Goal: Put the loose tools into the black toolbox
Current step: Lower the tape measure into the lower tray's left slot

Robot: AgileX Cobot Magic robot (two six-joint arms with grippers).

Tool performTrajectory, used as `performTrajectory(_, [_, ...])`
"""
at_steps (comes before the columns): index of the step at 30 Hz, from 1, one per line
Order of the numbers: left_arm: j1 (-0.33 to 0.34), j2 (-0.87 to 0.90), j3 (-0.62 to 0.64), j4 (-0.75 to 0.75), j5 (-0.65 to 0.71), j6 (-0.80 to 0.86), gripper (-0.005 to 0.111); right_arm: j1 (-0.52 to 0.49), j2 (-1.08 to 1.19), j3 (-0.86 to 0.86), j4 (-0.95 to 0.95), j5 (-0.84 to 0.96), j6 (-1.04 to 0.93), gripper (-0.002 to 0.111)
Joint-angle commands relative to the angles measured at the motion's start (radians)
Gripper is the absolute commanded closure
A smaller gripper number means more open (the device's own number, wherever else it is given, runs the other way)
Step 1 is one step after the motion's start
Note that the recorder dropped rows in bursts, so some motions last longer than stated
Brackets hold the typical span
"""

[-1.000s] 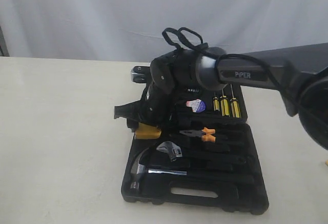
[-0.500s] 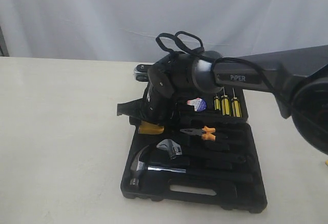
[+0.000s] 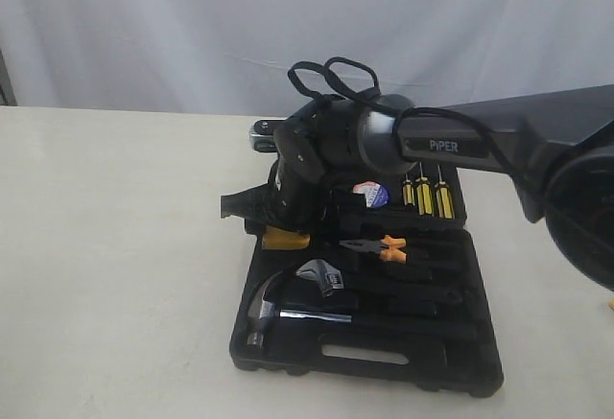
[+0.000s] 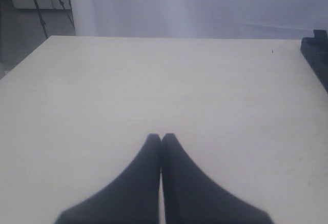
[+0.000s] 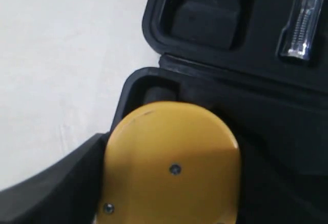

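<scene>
- The black toolbox [image 3: 470, 361] is lying open on the desk [image 3: 115, 246], its handle hole facing the near edge.
- In the near half, a steel hammer [image 3: 307, 315] is lying left to right with its head at the left, and a wrench [image 3: 321, 275] is sitting just behind it.
- The pliers [image 3: 379, 246] are lying left to right in the toolbox, nose pointing left and orange handles to the right.
- The right jaws are gripping the yellow tape measure [image 3: 285, 238] at the toolbox's left edge, where the two halves meet; its flat round face [image 5: 171, 162] is facing the wrist camera.
- In the far half, the tape roll [image 3: 370, 195] is sitting beside three screwdrivers [image 3: 423, 198] that are pointing near to far.
- The right arm [image 3: 499, 141] is reaching in from the right over the far half, wrist bending downward.
- The left jaws are resting closed, fingers [image 4: 138, 188] touching, above bare desk.
</scene>
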Motion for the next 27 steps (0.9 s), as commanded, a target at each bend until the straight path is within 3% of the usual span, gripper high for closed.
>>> performTrajectory(1, [-0.004, -0.001, 0.001, 0.000, -0.009, -0.002, 0.107, -0.012, 0.014, 0.010, -0.046, 0.080, -0.031, 0.052])
performTrajectory(8, [-0.004, -0.001, 0.001, 0.000, -0.009, -0.002, 0.107, -0.012, -0.029, 0.010, -0.044, 0.111, -0.082, 0.052])
performTrajectory(14, [-0.004, -0.001, 0.001, 0.000, -0.009, -0.002, 0.107, -0.014, -0.027, 0.010, -0.057, 0.179, -0.102, 0.023])
performTrajectory(20, [-0.004, -0.001, 0.001, 0.000, -0.009, -0.002, 0.107, -0.011, -0.054, 0.010, -0.088, 0.185, -0.114, 0.023])
performTrajectory(23, [-0.004, -0.001, 0.001, 0.000, -0.009, -0.002, 0.107, -0.011, -0.089, 0.010, -0.088, 0.188, -0.133, 0.043])
performTrajectory(27, [-0.004, -0.001, 0.001, 0.000, -0.009, -0.002, 0.107, -0.011, -0.102, 0.010, -0.089, 0.186, -0.149, 0.087])
